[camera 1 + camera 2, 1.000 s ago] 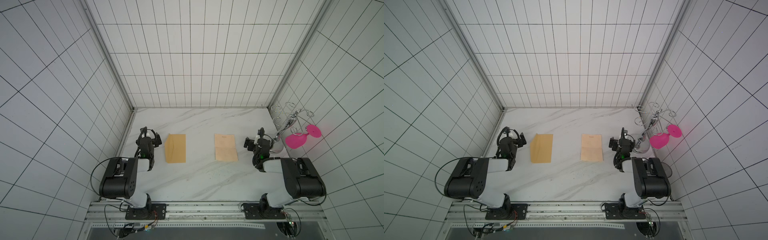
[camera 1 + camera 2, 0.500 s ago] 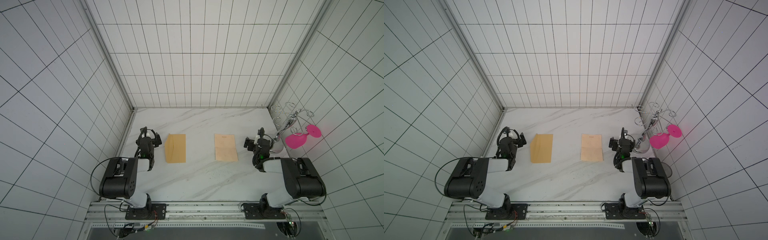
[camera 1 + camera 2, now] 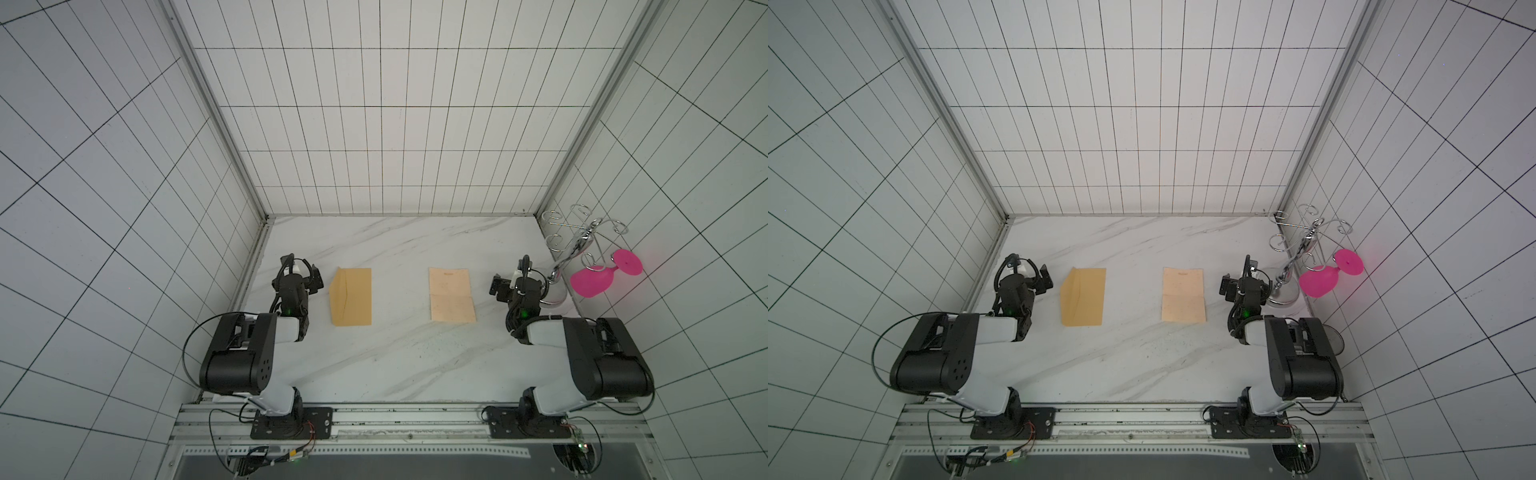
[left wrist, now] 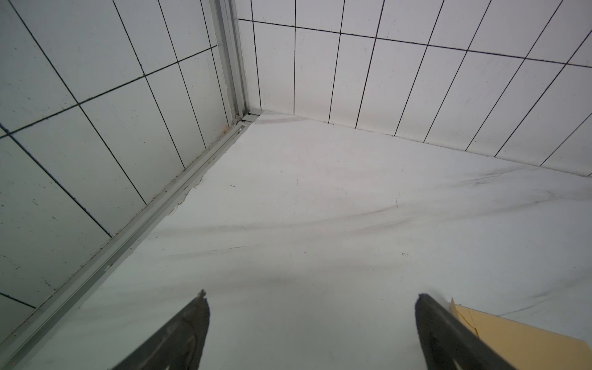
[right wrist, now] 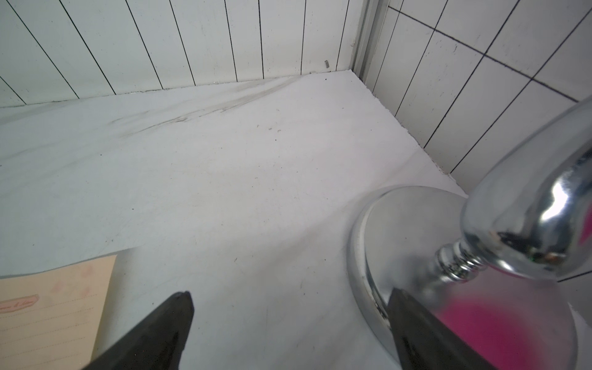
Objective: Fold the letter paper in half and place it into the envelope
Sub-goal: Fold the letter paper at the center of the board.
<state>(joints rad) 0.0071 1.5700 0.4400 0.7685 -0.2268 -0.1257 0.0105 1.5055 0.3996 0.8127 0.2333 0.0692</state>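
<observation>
The letter paper [image 3: 452,300] [image 3: 1183,295] lies flat and unfolded on the marble table, pale peach with a crease across its middle. The tan envelope [image 3: 351,302] [image 3: 1083,296] lies flat to its left, pointed flap towards the left arm. My left gripper [image 3: 300,277] [image 4: 312,296] hovers low just left of the envelope's far corner [image 4: 519,339], open and empty. To the right of the paper's far corner [image 5: 54,317] is my right gripper [image 3: 519,283] [image 5: 291,293], also open and empty, with one finger [image 5: 416,323] close to a chrome stand's base.
A chrome wire glass stand [image 3: 582,241] with a round base [image 5: 410,230] sits at the right wall. A pink glass [image 3: 592,280] [image 3: 1318,280] hangs on it. Tiled walls close in the table on the left, back and right.
</observation>
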